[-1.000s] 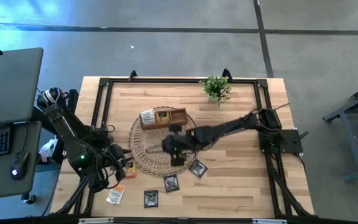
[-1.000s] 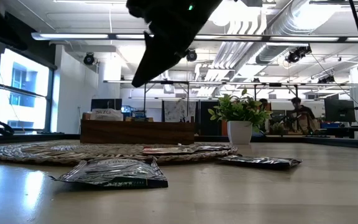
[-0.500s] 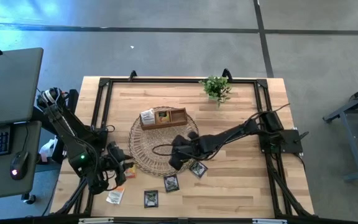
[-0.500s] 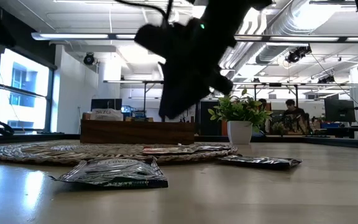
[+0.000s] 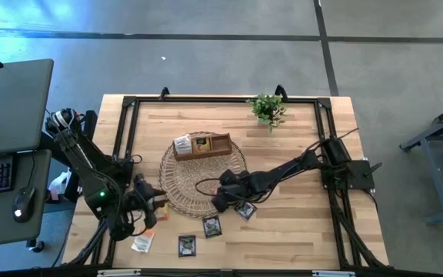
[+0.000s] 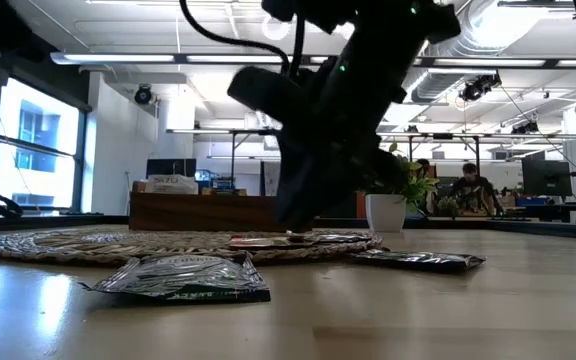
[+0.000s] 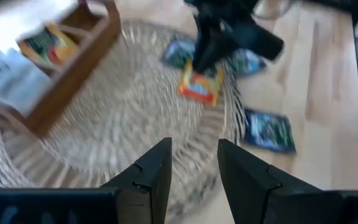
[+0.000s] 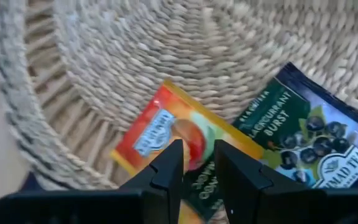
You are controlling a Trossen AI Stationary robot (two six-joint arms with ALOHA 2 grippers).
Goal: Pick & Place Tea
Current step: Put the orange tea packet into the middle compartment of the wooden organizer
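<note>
The right gripper (image 8: 192,163) hovers low over the orange tea packet (image 8: 166,138) at the woven mat's (image 8: 104,56) edge, fingers slightly parted, nothing pinched. The dark packet (image 8: 297,143) lies touching it, so closing could snag both or push one off.

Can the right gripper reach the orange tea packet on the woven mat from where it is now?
Probably yes. The right gripper hangs directly over the orange tea packet, fingers slightly apart, with nothing between them. The dark tea packet lies against it and might get caught.
</note>
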